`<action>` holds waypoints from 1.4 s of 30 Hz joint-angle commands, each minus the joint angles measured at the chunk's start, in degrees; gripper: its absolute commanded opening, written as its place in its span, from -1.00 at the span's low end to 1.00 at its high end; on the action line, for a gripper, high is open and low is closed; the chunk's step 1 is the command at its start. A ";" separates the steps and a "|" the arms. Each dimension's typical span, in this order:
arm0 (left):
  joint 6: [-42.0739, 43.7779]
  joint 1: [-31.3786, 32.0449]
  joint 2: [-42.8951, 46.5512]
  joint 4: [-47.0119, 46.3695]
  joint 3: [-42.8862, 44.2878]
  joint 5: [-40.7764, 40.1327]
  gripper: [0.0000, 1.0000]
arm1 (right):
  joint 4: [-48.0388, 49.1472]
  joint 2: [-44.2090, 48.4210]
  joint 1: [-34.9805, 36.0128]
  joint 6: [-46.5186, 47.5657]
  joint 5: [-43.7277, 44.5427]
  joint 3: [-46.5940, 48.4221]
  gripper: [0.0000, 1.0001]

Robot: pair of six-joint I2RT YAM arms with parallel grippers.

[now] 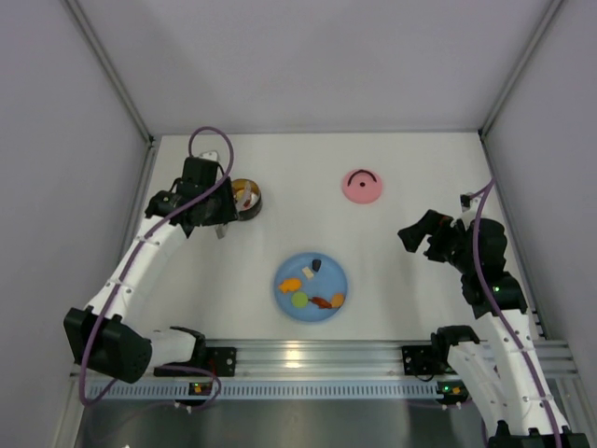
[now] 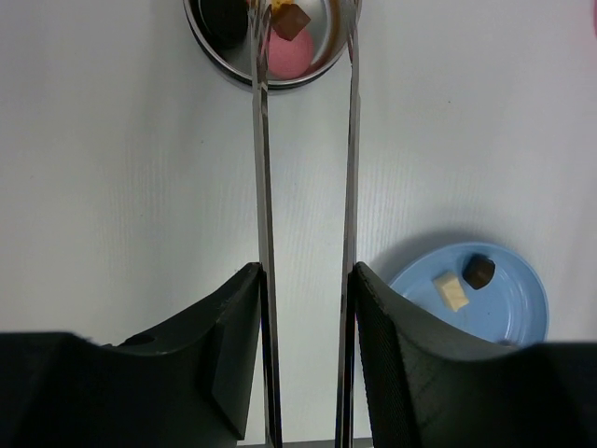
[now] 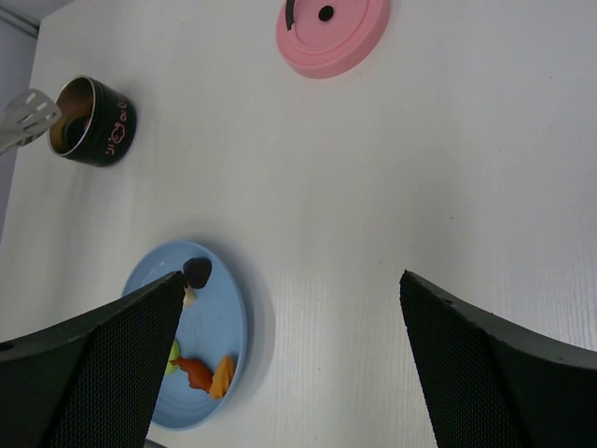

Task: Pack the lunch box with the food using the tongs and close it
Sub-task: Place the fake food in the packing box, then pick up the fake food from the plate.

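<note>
The lunch box [image 1: 247, 198] stands at the back left; in the left wrist view its steel rim [image 2: 224, 65] rings a pink piece [image 2: 287, 54], a brown piece [image 2: 291, 21] and a black one [image 2: 222, 14]. My left gripper [image 2: 306, 271] is shut on the tongs [image 2: 262, 168], a finger pressing each arm. The arms stand apart, with their tips over the box on either side of the brown piece. More food [image 1: 322, 301] lies on the blue plate [image 1: 322, 280]. My right gripper [image 3: 291, 280] hangs open and empty at the right, above the table.
The pink lid [image 1: 362, 186] with its dark handle lies flat at the back, right of centre. Grey walls enclose the table on three sides. The arm bases and a metal rail [image 1: 317, 355] run along the near edge.
</note>
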State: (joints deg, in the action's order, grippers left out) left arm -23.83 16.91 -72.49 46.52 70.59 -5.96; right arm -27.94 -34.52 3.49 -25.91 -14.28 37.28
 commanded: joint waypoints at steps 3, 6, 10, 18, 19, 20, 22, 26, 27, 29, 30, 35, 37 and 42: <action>1.33 0.05 4.11 -2.67 0.78 7.95 -0.06 | -0.44 0.69 -0.85 0.77 -0.31 1.04 0.92; 1.69 2.33 5.95 -0.91 1.22 9.74 -0.06 | -0.18 0.60 -0.85 0.60 -0.31 0.78 0.92; -0.32 13.81 8.24 1.63 0.78 6.32 -0.06 | 0.26 0.42 -0.85 0.16 -0.39 0.43 0.92; -7.19 33.60 10.09 2.96 -5.45 -2.56 -0.05 | 0.00 0.77 -0.85 0.07 -0.31 -0.01 0.91; -8.32 35.02 9.83 2.87 -5.89 -3.27 -0.04 | -0.01 0.77 -0.85 0.25 -0.22 -0.01 0.92; -8.77 36.43 9.04 2.87 -6.16 -4.06 -0.04 | -0.09 0.77 -0.85 0.16 -0.22 0.08 0.92; -10.34 39.51 7.55 3.22 -6.69 -6.60 -0.05 | -0.09 0.86 -0.94 0.25 -0.22 0.08 0.92; -11.58 41.89 5.43 2.79 -7.13 -8.81 -0.04 | -0.18 0.95 -0.94 0.33 -0.04 0.16 0.92; -11.85 42.50 5.08 2.78 -7.22 -9.16 -0.04 | -0.35 0.95 -0.94 0.34 -0.13 0.16 0.92; -12.20 43.03 3.85 2.70 -7.22 -10.38 -0.05 | -0.44 0.86 -0.85 0.51 -0.04 0.17 0.92; -12.29 43.30 3.50 2.61 -7.22 -10.48 -0.04 | -0.53 0.86 -0.85 0.60 0.04 0.25 0.92; -12.11 43.56 1.83 1.64 -7.66 -10.04 -0.04 | -0.53 0.95 -0.85 0.77 0.13 0.34 0.92; -11.94 43.56 1.47 1.47 -7.75 -9.69 -0.04 | -0.62 0.95 -0.94 0.77 0.13 0.51 0.92; -11.59 43.74 1.12 1.11 -8.19 -8.02 -0.04 | -0.36 0.69 -0.85 0.69 0.13 0.43 0.92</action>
State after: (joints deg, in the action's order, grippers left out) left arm -35.05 60.18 -71.42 49.69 62.41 -14.35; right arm -27.94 -34.15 3.49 -25.93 -14.24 37.17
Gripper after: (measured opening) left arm 0.482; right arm 0.959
